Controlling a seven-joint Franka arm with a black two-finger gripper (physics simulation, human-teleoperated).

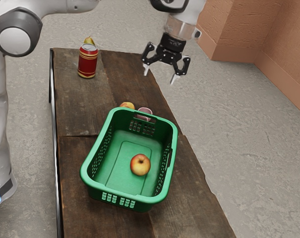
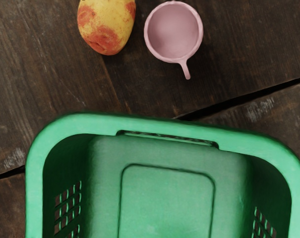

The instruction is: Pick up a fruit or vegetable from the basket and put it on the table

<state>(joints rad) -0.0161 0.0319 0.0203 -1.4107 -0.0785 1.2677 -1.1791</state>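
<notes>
We have our jaws spread apart with nothing between them, raised in the air, their tips pointing down, beyond the end of the green basket [image 1: 171,148] where the cup and a loose fruit lie. The apple [image 1: 140,164], red and yellow, is still to be picked: it rests inside the basket, on its floor, closer to the side at the exterior view's right, with its stem hollow showing. The basket stands upright on the dark plank surface [image 1: 73,173]. Just outside its end we see a yellow fruit with red patches [image 2: 107,25] and, beside it but apart from it, a small pink cup [image 2: 173,30]. The cup stands upright, its mouth up, and its handle points toward the basket's rim. We cannot tell what kind of fruit the patchy one is. A seam between the planks runs past the basket's corner. Farther along the surface, well apart from the basket, a red can [image 1: 88,61] with gold bands stands upright, and behind it the top of a yellowish-green pear [image 1: 90,40] shows, the rest hidden by the can. Our arm [image 1: 65,6] reaches in above the can's end of the surface.
</notes>
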